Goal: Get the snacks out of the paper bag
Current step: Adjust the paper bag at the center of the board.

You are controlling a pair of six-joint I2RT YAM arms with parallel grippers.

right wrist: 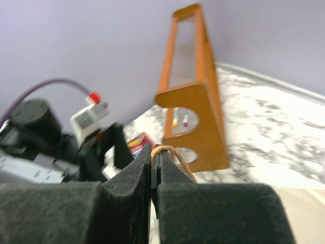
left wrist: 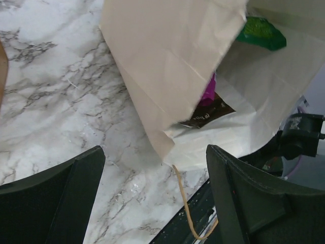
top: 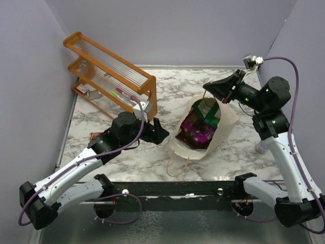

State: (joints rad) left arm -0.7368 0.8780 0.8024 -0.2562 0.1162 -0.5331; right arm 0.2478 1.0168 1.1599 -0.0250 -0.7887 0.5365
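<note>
Top view, bag: the paper bag (top: 226, 122) leans open in the middle of the table (top: 172, 86), with the snacks (top: 195, 127) inside.
Top view, worry: a hard tug by the right jaws could tip it over.
Left wrist, worry: the left jaws could pinch paper, not the dark brown packet (left wrist: 208, 116) peeking out.
Left wrist, jaws: wide open, holding nothing, near the bag.
Right wrist, worry: the thin string handle (right wrist: 170, 150) could slip free.
Right wrist, jaws: squeezed tight on that handle.
</note>
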